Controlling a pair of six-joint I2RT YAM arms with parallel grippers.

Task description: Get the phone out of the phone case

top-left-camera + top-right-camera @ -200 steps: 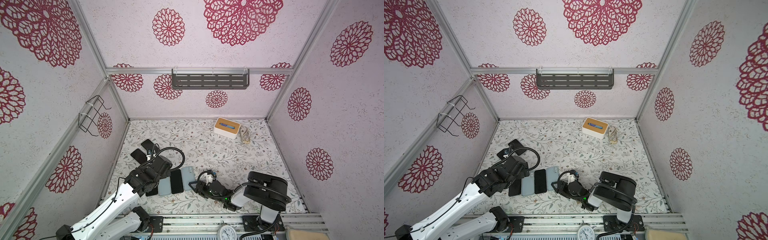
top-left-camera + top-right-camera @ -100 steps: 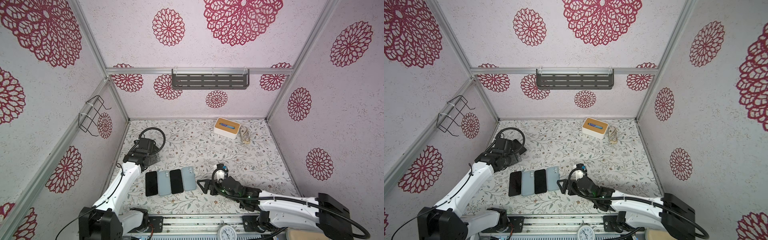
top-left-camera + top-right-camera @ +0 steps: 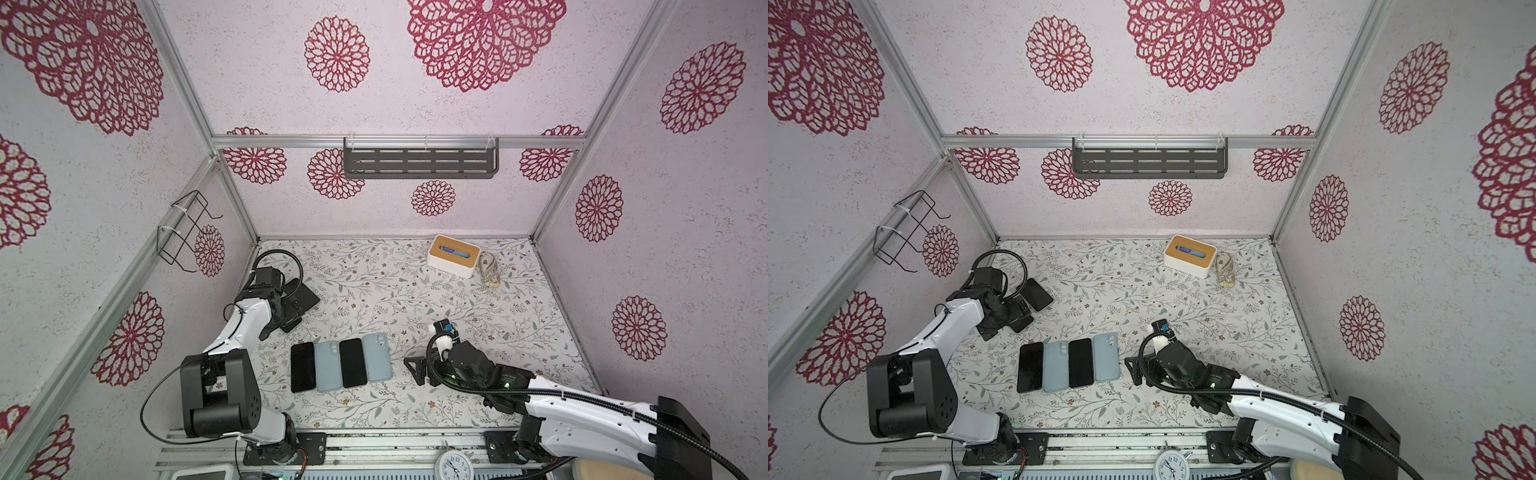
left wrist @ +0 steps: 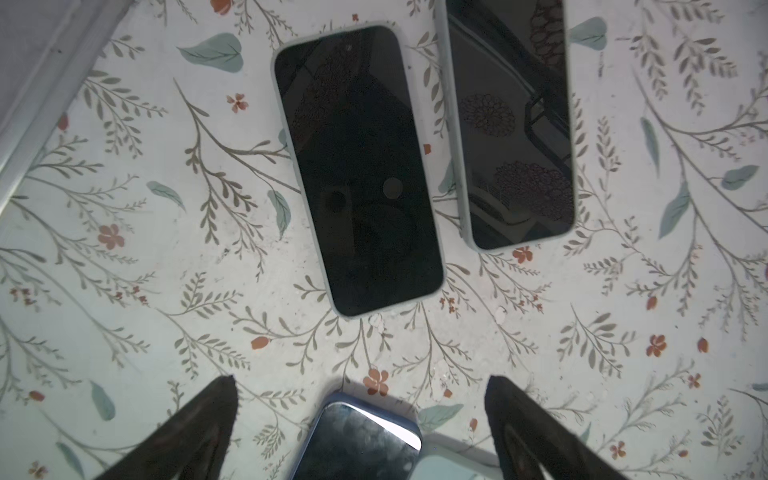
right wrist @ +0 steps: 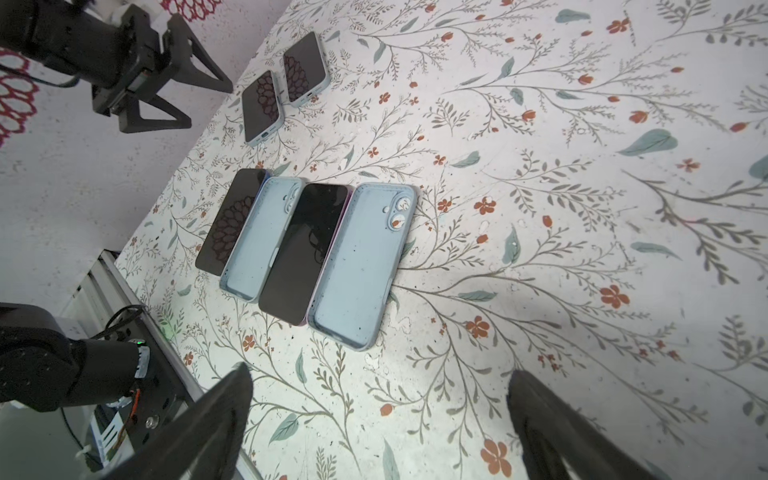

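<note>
The left gripper (image 4: 361, 378) hangs with its jaws spread wide and nothing between its fingers (image 4: 199, 428). Below the gap, the left wrist view shows the end of a blue-edged phone (image 4: 357, 440), which the fingers do not touch. Just beyond lie the cased phone (image 4: 357, 170) and the second cased phone (image 4: 515, 120). Both are screen up and dark, each in a pale blue case. They sit side by side but apart, at the back-left of the floral tabletop (image 5: 540, 208), near the left wall.

The right gripper (image 5: 382, 372) is also spread wide and empty, raised over bare tabletop just beside the right end of a row of four. From the left, the row is the blue-edged phone, an empty light blue case (image 5: 262, 237), a pink-edged phone (image 5: 307, 249) and a second empty case (image 5: 361, 266), with their long edges touching or overlapping.

At the back stands a white tissue box (image 3: 454, 256) with a wooden lid. A small clock (image 3: 452, 469) on the front rail has black numerals on a white dial, but any maker's name is too small to read.
</note>
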